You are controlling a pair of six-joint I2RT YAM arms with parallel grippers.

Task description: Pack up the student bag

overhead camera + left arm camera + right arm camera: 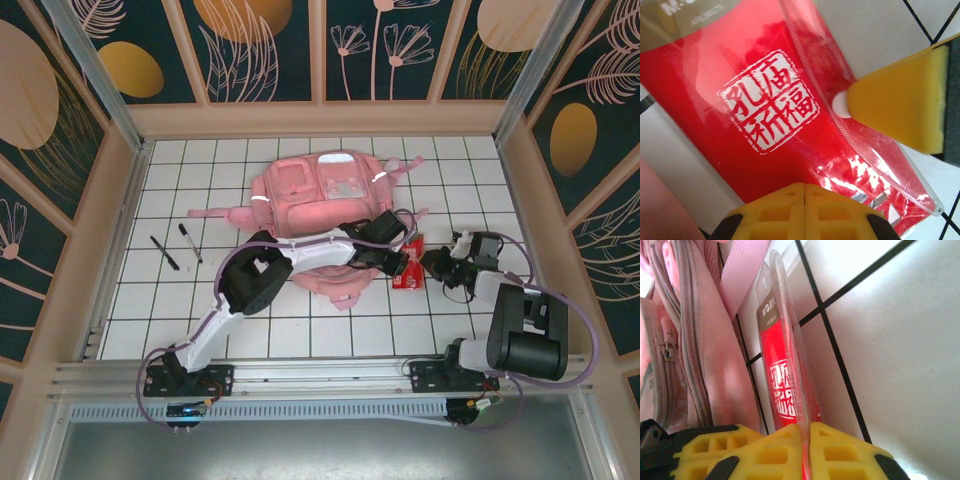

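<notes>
We judge packing barely begun: right gripper (805,432) pinches the red pouch (780,390), left gripper (805,195) is closed over it, and pens (190,242) lie outside the bag (310,195).

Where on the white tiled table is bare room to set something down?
Free: the near-left tiles between the two black pens and the left arm; the far-right tiles between the pink fabric backpack and the wall. Crowded: the centre, around the red plastic pouch.

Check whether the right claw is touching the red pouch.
Touching. The right wrist view shows the right claw shut on the clear edge of the red pouch, which runs between its yellow pads.
</notes>
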